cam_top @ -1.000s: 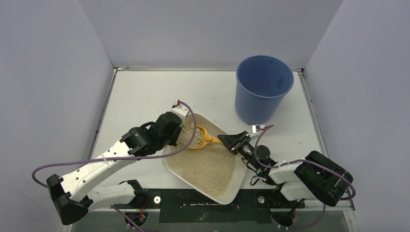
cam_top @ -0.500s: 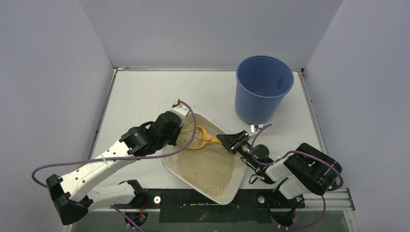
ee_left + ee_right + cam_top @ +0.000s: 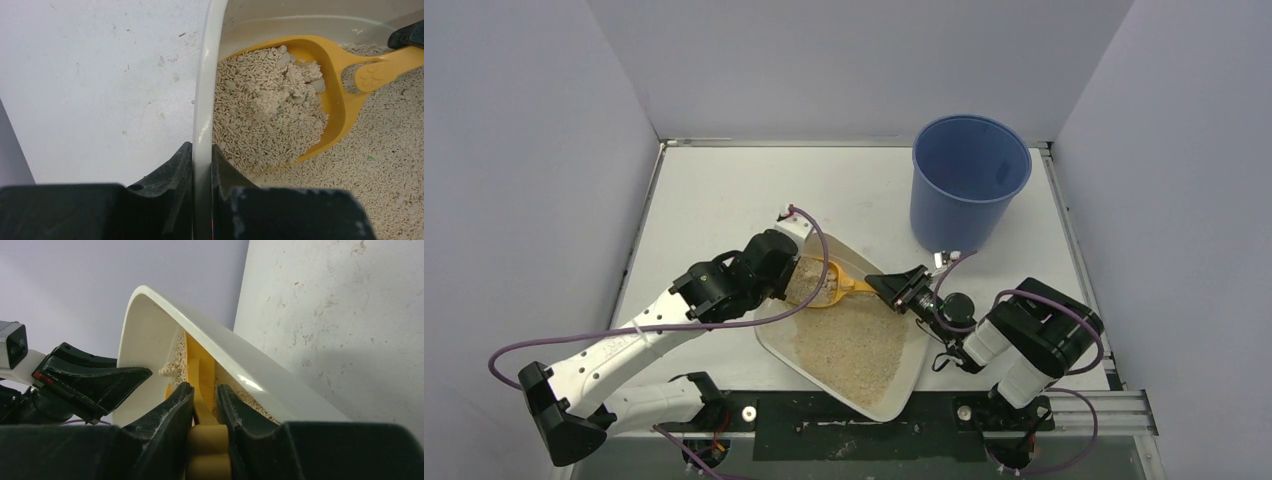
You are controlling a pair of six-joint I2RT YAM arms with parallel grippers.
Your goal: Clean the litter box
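Note:
The off-white litter box point(image 3: 902, 388) with beige litter sits at the near middle of the table, its left side tipped up. My left gripper point(image 3: 782, 272) is shut on its left rim point(image 3: 202, 125). My right gripper point(image 3: 890, 288) is shut on the handle of the orange scoop point(image 3: 836, 287), inside the box. The scoop bowl point(image 3: 335, 107) holds a heap of litter and pale clumps. In the right wrist view the handle point(image 3: 202, 375) stands between my fingers, beside the box's right rim point(image 3: 240, 357).
A tall blue bucket point(image 3: 969, 185) stands at the back right, just beyond the box and my right gripper. White walls close in the table on three sides. Bare white table point(image 3: 724, 200) lies to the left and behind the box.
My right arm has pulled in toward the box and its gripper has shifted left with the scoop. The box has shifted a little left. The left gripper still holds the rim.

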